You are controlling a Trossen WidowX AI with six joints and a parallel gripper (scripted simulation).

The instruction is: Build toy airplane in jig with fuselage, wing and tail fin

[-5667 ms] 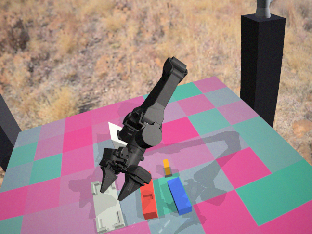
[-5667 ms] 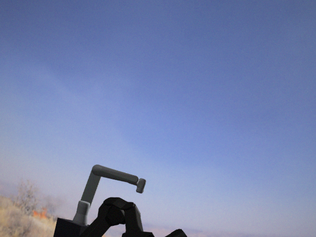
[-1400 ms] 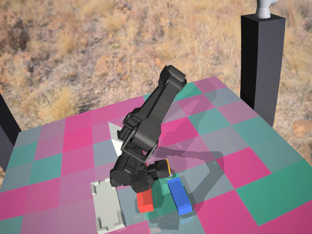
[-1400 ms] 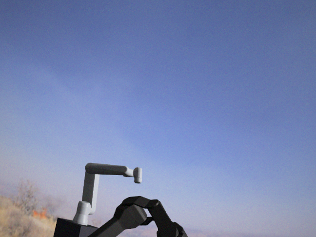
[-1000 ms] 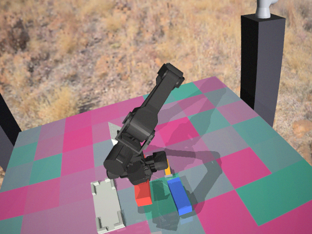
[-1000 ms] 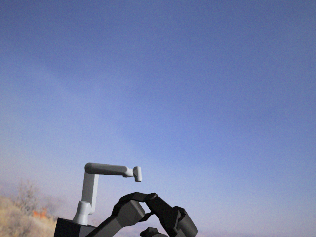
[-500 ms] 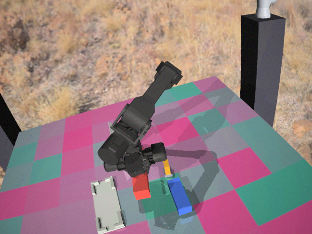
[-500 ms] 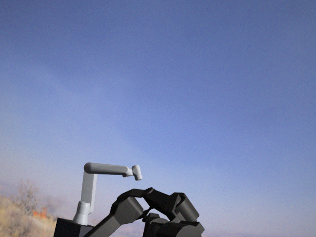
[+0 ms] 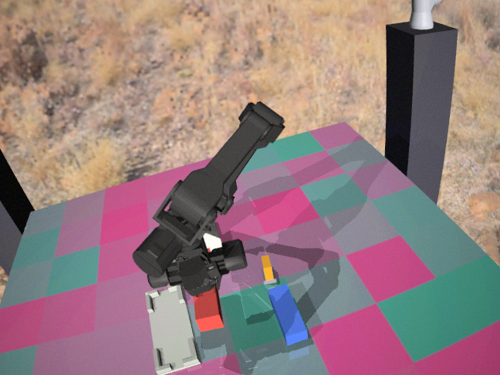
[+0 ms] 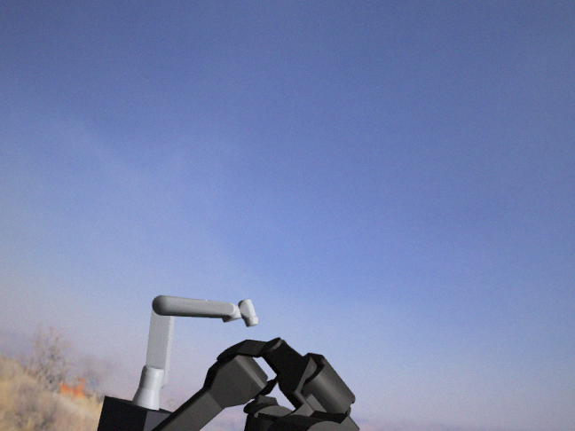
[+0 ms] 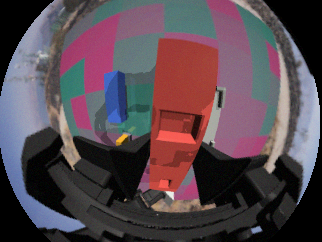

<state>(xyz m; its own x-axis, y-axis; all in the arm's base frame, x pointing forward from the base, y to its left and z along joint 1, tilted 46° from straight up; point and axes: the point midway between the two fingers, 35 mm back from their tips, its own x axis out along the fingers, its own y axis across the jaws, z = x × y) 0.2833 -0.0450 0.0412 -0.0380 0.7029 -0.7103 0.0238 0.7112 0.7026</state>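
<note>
The red fuselage (image 9: 208,309) (image 11: 186,75) is held above the table, with its large socket facing the wrist camera and a small socket near its lower end in that view. My gripper (image 9: 203,287) (image 11: 172,136) is shut on it; its fingertips are hidden in the top view. The pale grey jig cradle (image 9: 171,330) (image 11: 214,122) stands beside it, left in the top view, with nothing in it. The blue block (image 9: 287,312) (image 11: 115,97), apparently the wing, lies right of the fuselage in the top view. The small orange piece (image 9: 266,267) (image 11: 122,139), apparently the tail fin, is just behind the blue block.
A white flat piece (image 9: 212,241) is partly hidden behind my arm. A dark pedestal (image 9: 427,100) stands beyond the table's right edge. The exterior view shows a pale grey arm (image 10: 194,307) and my dark arm (image 10: 236,378), but none of the parts.
</note>
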